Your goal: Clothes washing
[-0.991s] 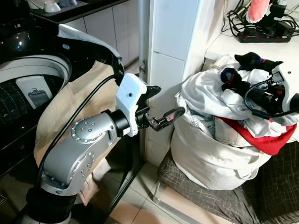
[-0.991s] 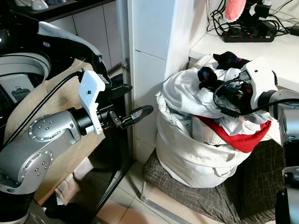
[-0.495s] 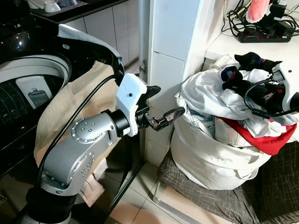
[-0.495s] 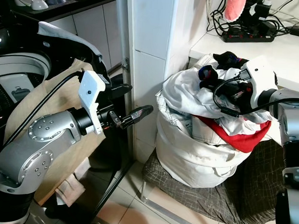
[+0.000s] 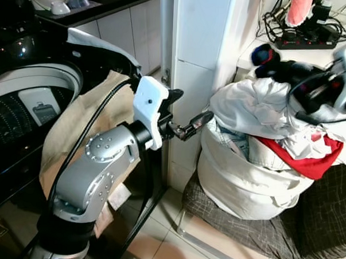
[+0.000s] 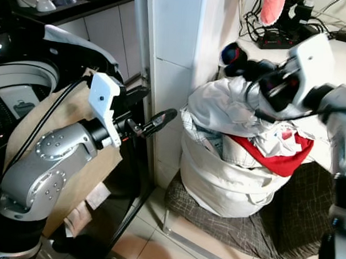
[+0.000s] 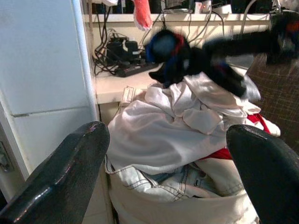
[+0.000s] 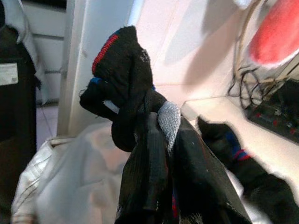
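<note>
Your right gripper (image 8: pixel 161 135) has its jaws clamped on a black sock (image 5: pixel 267 55), raised above the heaped laundry bag (image 5: pixel 240 178) beside the counter (image 5: pixel 262 50). Left gripper (image 5: pixel 197 122) hangs jaws apart, empty, between washing machine (image 5: pixel 36 95) and bag.

The sock (image 8: pixel 126 93) is matt black knit with red and blue bands. The bag (image 5: pixel 239 184) is off-white woven cloth, creased; denim (image 7: pixel 154 179) shows under a white cotton sheet (image 7: pixel 154 135). The left arm (image 5: pixel 96 166) is brushed silver metal, its fingers (image 7: pixel 60 177) glossy black plastic. The floor tiles (image 5: pixel 162 244) are smooth.
</note>
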Robot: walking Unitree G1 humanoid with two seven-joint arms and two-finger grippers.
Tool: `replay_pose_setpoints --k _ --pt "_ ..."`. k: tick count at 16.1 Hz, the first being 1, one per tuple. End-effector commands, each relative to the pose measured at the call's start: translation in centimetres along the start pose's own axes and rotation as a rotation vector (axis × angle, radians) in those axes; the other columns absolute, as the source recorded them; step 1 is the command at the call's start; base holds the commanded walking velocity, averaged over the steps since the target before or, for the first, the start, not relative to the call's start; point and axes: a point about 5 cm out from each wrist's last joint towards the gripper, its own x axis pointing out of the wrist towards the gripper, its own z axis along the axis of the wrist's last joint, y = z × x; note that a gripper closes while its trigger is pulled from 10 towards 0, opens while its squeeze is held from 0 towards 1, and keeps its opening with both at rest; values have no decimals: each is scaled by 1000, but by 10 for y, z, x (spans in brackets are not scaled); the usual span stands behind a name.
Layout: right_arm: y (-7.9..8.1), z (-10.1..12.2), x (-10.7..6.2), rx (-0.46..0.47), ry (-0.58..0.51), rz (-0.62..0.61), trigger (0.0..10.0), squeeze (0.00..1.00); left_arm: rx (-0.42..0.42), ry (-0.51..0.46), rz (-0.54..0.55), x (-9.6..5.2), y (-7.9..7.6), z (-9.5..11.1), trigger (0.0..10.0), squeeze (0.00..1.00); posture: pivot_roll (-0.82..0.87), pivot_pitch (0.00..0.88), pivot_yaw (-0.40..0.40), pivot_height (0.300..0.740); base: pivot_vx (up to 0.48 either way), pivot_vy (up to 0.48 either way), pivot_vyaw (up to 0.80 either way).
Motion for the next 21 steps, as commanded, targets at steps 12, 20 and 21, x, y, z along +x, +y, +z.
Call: replay_pose_setpoints --k 12,20,21 --pt "72 43 -5 287 -484 297 0 0 -483 -370 -33 29 2 49 10000 1000 -87 0 52 740 0 0 0" --pt "86 58 -5 291 -532 379 0 0 -455 -307 106 34 13 42 10000 0 -86 0 45 740 0 0 0" --pt "87 60 -5 289 -534 384 0 0 -420 -294 105 34 13 42 10000 0 -85 0 46 740 0 0 0"
